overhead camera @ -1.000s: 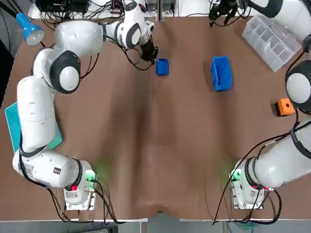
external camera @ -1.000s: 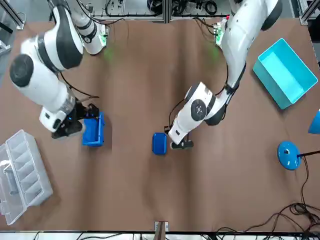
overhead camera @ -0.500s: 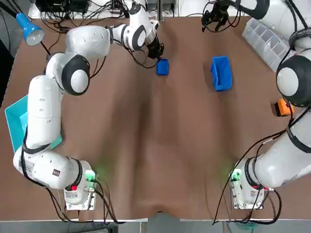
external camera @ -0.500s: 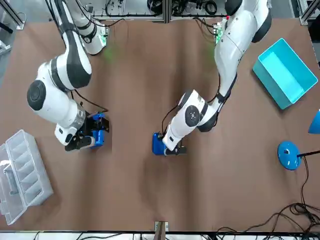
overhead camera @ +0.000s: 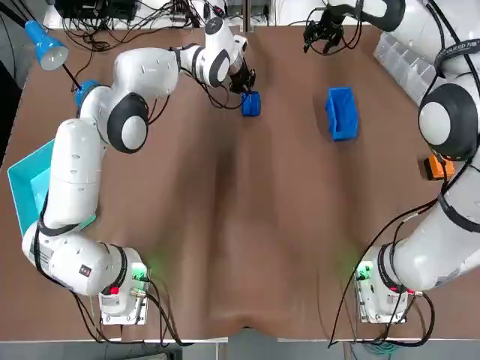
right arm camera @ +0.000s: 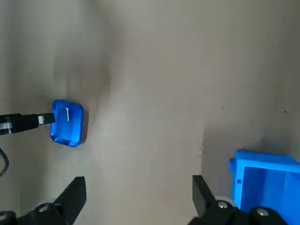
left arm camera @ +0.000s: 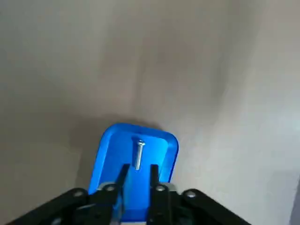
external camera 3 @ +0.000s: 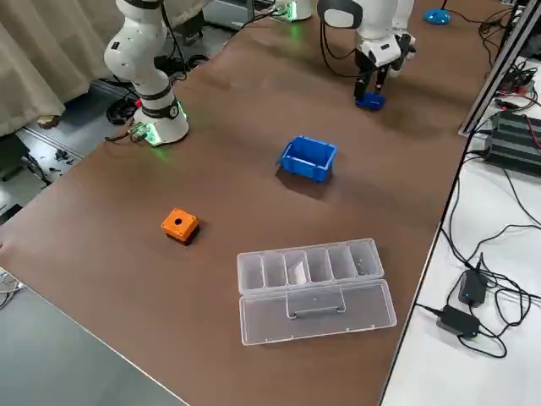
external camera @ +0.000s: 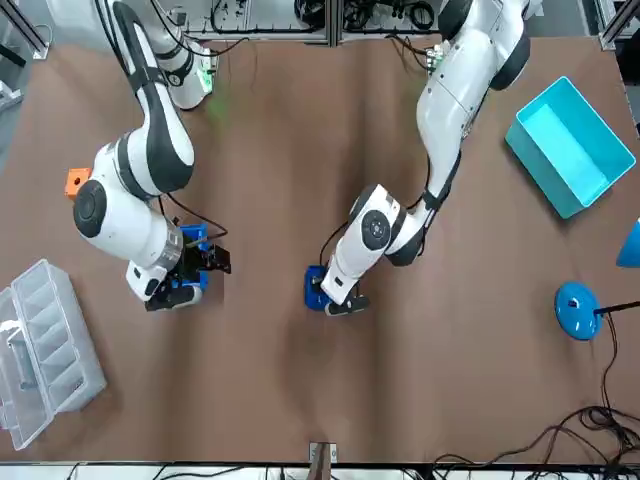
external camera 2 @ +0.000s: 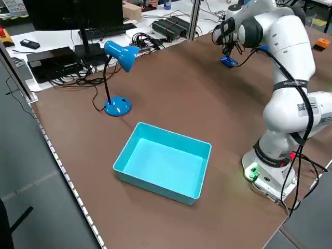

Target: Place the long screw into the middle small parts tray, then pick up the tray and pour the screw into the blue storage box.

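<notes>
A small blue tray (overhead camera: 250, 103) lies at the far middle of the table, and a long silver screw (left arm camera: 138, 153) rests inside it. My left gripper (left arm camera: 138, 171) is at the tray's edge, its fingers apart. From the right wrist view the tray (right arm camera: 71, 130), the screw (right arm camera: 67, 114) and the left arm's finger touching that edge all show. The blue storage box (overhead camera: 341, 112) stands to the tray's right. High above the table, between tray and box, my right gripper (overhead camera: 322, 34) hangs open and empty.
A clear compartment case (overhead camera: 420, 60) sits at the far right, with an orange cube (overhead camera: 440, 165) nearer on that side. A teal bin (overhead camera: 30, 191) lies at the left edge. A blue desk lamp (overhead camera: 45, 45) stands at the far left corner.
The left gripper has slid in to the tray's edge. The right arm has swung leftward and a little nearer over the far table, still open.
</notes>
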Available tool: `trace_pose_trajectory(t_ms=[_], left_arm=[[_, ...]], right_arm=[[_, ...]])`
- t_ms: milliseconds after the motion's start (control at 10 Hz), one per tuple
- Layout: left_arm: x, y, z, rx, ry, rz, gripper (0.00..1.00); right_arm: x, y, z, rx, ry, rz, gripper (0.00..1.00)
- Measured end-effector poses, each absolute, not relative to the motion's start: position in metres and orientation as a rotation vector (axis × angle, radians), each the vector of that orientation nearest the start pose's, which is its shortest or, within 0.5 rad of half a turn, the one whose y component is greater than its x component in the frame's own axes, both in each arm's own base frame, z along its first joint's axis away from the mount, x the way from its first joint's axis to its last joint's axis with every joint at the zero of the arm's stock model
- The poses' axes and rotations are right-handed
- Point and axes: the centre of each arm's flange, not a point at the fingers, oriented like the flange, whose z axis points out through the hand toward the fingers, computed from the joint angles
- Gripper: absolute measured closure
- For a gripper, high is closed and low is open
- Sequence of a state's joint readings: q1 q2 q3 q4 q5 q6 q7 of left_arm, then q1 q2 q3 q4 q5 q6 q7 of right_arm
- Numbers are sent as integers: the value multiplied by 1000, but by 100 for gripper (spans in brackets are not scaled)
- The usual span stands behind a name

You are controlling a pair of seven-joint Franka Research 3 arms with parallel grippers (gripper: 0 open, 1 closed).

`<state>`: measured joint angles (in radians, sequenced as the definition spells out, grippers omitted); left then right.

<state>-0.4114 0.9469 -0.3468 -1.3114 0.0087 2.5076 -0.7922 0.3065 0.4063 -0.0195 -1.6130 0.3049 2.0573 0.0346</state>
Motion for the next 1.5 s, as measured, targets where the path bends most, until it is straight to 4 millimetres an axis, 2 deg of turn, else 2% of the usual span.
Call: trace_pose_trajectory(t_ms=[200,300,500,600,800,1000,1100,1300,1400,1500], left_arm=[[608,-474,218,-3511,-365,-70,40],[610,-472,219,-3510,-369,-71,25],[613,-464,231,-3495,-373,-58,0],[613,-456,247,-3455,-356,10,0],[611,-430,307,-3358,-285,132,0],[614,-379,372,-3279,-151,202,0],[620,-346,406,-3254,-119,202,0],[632,-265,473,-3242,-98,135,0],[633,-232,494,-3234,-109,101,0],[631,-206,507,-3219,-137,72,0]], right_arm=[[641,217,395,-2862,-177,8,0],[640,228,391,-2833,-166,2,1],[640,264,365,-2730,-92,-21,1],[640,279,345,-2709,-68,-37,3],[634,310,307,-2695,-62,-27,8],[629,334,285,-2680,-51,-47,15],[626,346,276,-2664,-33,-69,17],[617,368,251,-2666,-31,-105,21],[612,375,237,-2675,-37,-103,23],[609,379,225,-2684,-38,-104,27]])
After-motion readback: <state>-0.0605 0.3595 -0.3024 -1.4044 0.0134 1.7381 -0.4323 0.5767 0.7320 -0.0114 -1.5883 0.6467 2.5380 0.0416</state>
